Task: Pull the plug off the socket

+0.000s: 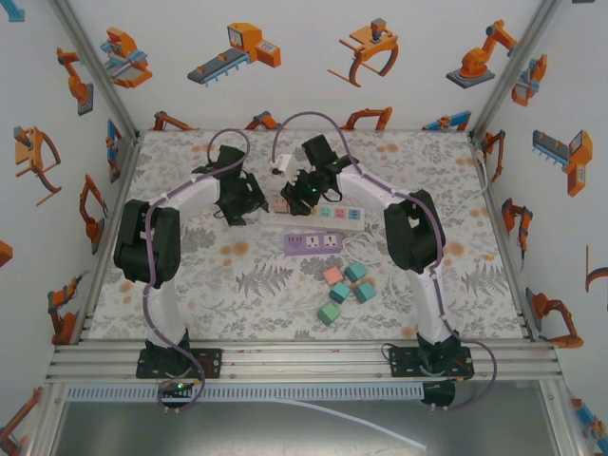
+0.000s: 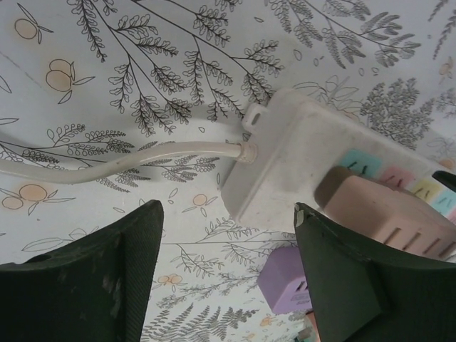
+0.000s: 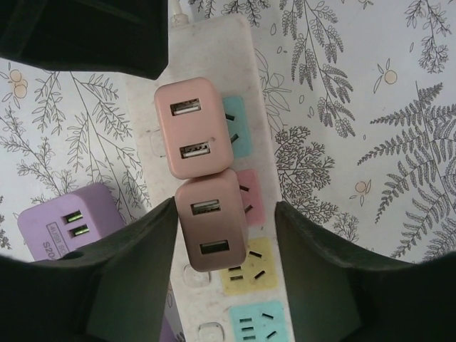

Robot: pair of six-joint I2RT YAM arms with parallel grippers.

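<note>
Leaf-and-fruit patterned cloth covers the table (image 1: 475, 285), boxed in by white walls printed with orange robot arms. Near the middle lies a white power strip (image 3: 214, 43), and just beside it on the near side lies a shorter purple power strip (image 3: 68, 228) with two USB ports in its end.

Two pink plugs sit on the white strip. Both are boxy USB chargers with rounded corners and two USB ports in the top face. They stand end to end, touching or nearly so. The farther plug (image 3: 194, 128) covers part of a teal socket panel. The nearer plug (image 3: 210, 228) covers part of a pink one, with a yellow panel and another teal panel free below it.

The right gripper (image 3: 224, 214) is spread, its dark fingers (image 3: 335, 285) standing on either side of the nearer plug. The left one is close against the plug's side and the right one leaves a gap.

The left gripper (image 2: 228, 271) is also spread, at the cord end of the white strip, where the white cable (image 2: 107, 167) runs off. I cannot tell whether its finger touches the strip.

Near the purple strip sits a cluster of coloured blocks (image 1: 344, 290). I count five, though they crowd together.
</note>
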